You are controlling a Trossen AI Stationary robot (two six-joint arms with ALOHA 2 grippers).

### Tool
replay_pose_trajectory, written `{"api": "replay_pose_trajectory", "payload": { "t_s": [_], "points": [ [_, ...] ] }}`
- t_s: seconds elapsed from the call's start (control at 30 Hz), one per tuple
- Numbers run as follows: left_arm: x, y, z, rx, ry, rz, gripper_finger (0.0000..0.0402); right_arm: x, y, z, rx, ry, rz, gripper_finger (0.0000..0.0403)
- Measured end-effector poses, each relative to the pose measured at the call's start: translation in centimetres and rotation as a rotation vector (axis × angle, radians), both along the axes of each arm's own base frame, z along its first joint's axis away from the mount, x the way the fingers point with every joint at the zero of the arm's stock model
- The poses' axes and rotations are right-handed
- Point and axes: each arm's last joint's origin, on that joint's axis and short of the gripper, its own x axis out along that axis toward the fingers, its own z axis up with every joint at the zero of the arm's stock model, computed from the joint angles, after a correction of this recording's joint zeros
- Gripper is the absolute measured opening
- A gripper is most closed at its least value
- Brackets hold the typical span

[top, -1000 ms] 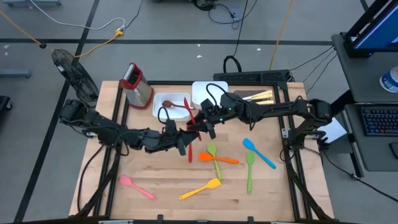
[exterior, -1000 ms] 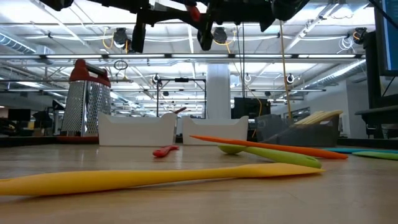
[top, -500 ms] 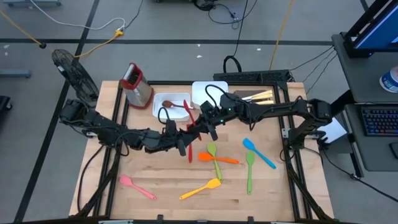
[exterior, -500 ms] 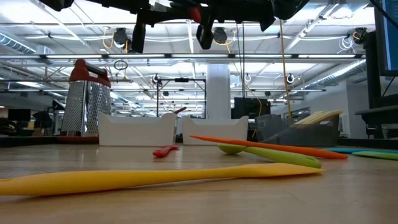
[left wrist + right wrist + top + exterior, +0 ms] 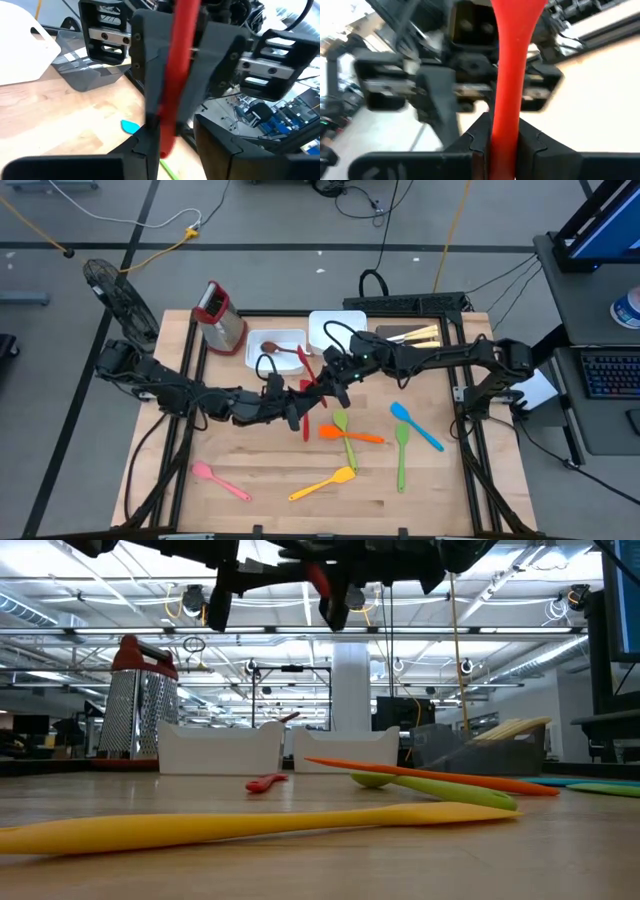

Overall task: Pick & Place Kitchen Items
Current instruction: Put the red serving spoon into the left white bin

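- The right claw (image 5: 318, 383) is clenched on a red utensil (image 5: 307, 402), probably a spatula or spoon; the right wrist view shows its red handle (image 5: 512, 90) pinched tight between the two dark fingers (image 5: 476, 142).
- The left claw (image 5: 292, 410) sits just beside it, facing the right one. In the left wrist view the same red handle (image 5: 176, 80) passes between the left fingers (image 5: 150, 80), with what looks like a slight gap on one side, so this claw appears slackened, or only loosely around the handle.
- The utensil is held in the air above the middle of the counter (image 5: 270, 480), between the two claws; the low view shows both of them high above the wood.
- Step in hand, as I judge it: a hand-over of the red utensil from arm to arm, with the right arm now carrying the load.
- Next move, as I judge it: the left claw must open fully and back away along the handle without dragging it; then the right arm can carry the utensil toward one of the white trays (image 5: 277, 348) behind it.
- One white tray already holds a brown spoon (image 5: 283, 349).
- Waiting on the counter: an orange spatula (image 5: 352, 435) crossing a green one (image 5: 344, 435), a second green spoon (image 5: 401, 450), a blue spatula (image 5: 414, 424), a yellow spatula (image 5: 322, 484) and a pink one (image 5: 221, 480).
- A red-topped grater (image 5: 219, 315) stands at the far left corner.
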Motion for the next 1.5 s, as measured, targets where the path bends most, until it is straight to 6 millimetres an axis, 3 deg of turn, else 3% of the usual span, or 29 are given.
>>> {"api": "replay_pose_trajectory", "payload": {
  "t_s": [0.2, 0.57, 0.7, 0.9, 1.0, 1.27, 1.5],
  "points": [
    [-0.1, -0.1, -0.5, -0.002, 0.047, -0.004, 0.0142, -0.2, -0.7, -0.6, -0.015, 0.058, -0.02, 0.0038],
    [-0.7, -1.1, -2.0, 0.006, 0.197, -0.033, 0.0145, -1.1, -3.3, -1.8, -0.064, 0.157, -0.07, 0.0038],
    [-0.8, -1.4, -2.0, -0.042, 0.182, -0.027, 0.0145, -1.4, -4.0, -2.1, -0.124, 0.201, -0.063, 0.0038],
    [-1.2, -1.3, -2.1, -0.023, 0.206, 0.002, 0.0145, -1.8, -4.4, -0.4, -0.375, 0.357, -0.09, 0.0038],
    [-2.0, -1.0, -2.4, -0.04, 0.203, 0.015, 0.0145, -1.9, -4.7, 0.7, -0.497, 0.398, -0.102, 0.0038],
    [-6.9, -0.6, -3.3, -0.013, 0.15, 0.05, 0.0145, -1.7, -5.1, 2.0, -0.767, 0.405, -0.112, 0.0038],
    [-10.3, 0.0, -3.1, 0.095, 0.124, 0.02, 0.0145, 0.0, -6.2, 1.8, -0.816, 0.488, -0.111, 0.0038]
  ]
}}
